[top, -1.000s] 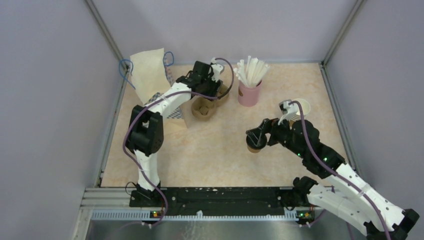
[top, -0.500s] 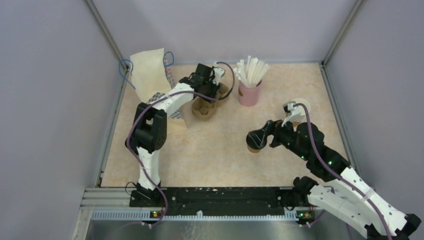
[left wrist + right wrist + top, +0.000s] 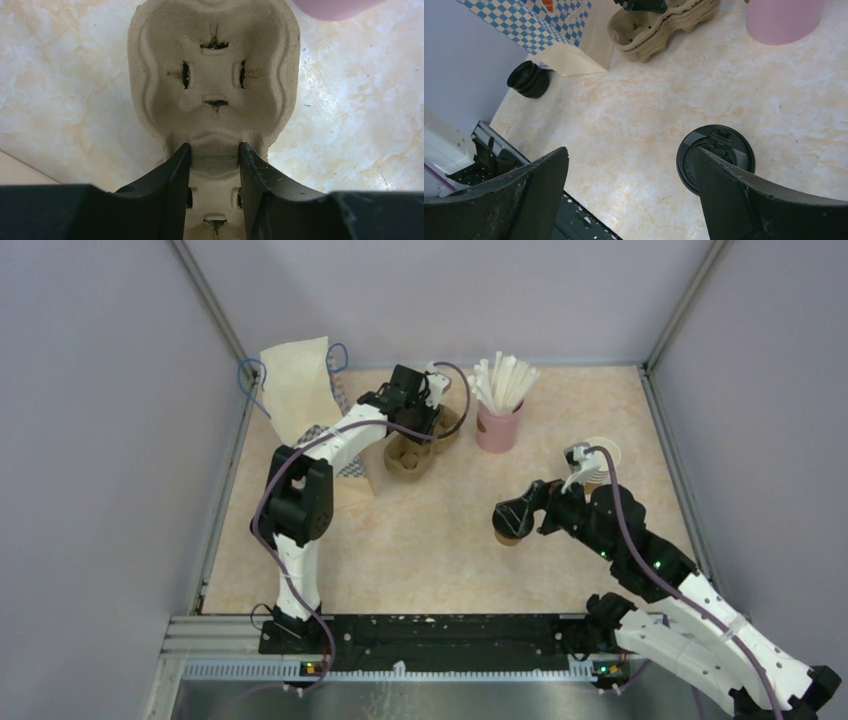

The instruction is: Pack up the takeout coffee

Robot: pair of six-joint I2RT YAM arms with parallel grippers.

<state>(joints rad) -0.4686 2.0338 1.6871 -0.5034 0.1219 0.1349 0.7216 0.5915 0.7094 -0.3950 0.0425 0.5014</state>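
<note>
**At the carrier: square the pinch, go easy on the pulp**

Toward the back of the table, our left gripper stands about half open over the carrier, with its fingers on either side of the middle ridge. We cannot tell whether they are pinching it yet. Our right gripper is spread wide and holds nothing. The coffee stands upright on the table, mid-right and well apart from the carrier. Its black lid shows just inside one finger.

We judge the carrier pickup to be the step in hand. To do it well, we should keep the ridge centred between the fingers and squeeze only until it holds, since moulded pulp probably crushes easily. The right wrist view suggests several carriers nested together, so we should lift slowly and check that only one comes up. The straw cup stands near, so we should steer away from it. For the coffee, we should centre the cup between the jaws first and grip the paper wall below the lid.
</note>
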